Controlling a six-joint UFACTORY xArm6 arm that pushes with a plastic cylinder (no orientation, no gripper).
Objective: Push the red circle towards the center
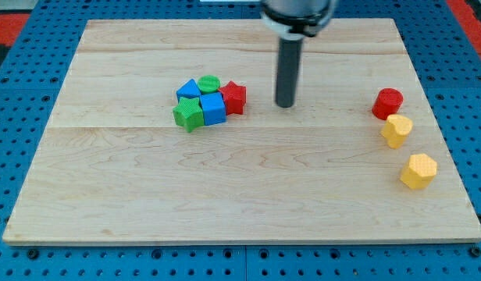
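Observation:
The red circle is a short red cylinder near the right edge of the wooden board. My tip is the lower end of the dark rod, standing upright near the board's upper middle. It is well to the left of the red circle and not touching it. It is a short way right of a red star block, also apart from it.
A cluster left of the tip holds a blue triangle, a green circle, a blue cube and a green star-like block. Two yellow blocks lie below the red circle. Blue pegboard surrounds the board.

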